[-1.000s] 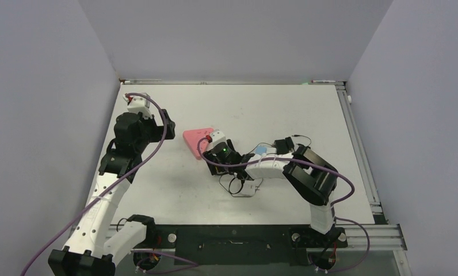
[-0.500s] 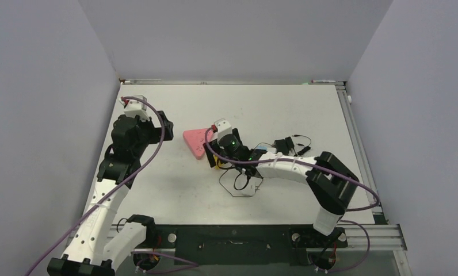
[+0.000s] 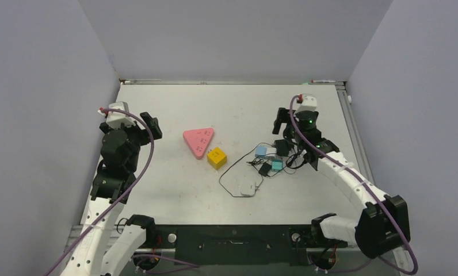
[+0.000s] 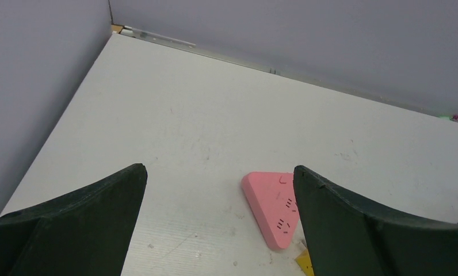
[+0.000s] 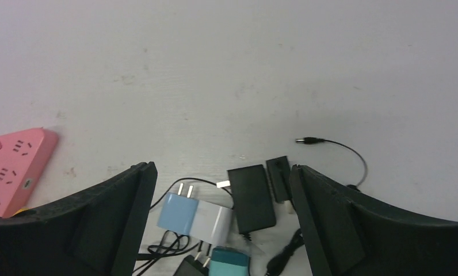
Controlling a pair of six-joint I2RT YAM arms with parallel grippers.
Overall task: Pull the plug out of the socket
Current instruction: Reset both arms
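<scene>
Jaws on both arms are standing wide and gripping nothing. The left jaws are hanging over the left side of the desk [image 3: 244, 106], well apart from the pink triangular socket [image 3: 198, 141], which is lying flat near the middle with its slots facing up. The left wrist camera is looking past its dark fingers [image 4: 77, 224] at that socket from a distance. The yellow plug [image 3: 217, 157], a small cube, is sitting on the desk just beside the socket's near corner; I cannot tell whether the two are touching. The right jaws are hovering over the far right part of the desk, above a loose cluster of chargers. In that cluster a light blue adapter [image 5: 192, 215] is lying with its prongs pointing away, a black adapter [image 5: 251, 197] is resting just beside it, and a teal piece [image 5: 229, 261] is showing at the bottom edge. A thin black cable [image 3: 233, 172] is looping toward the near edge and ending at a small white piece [image 3: 248, 189].
</scene>
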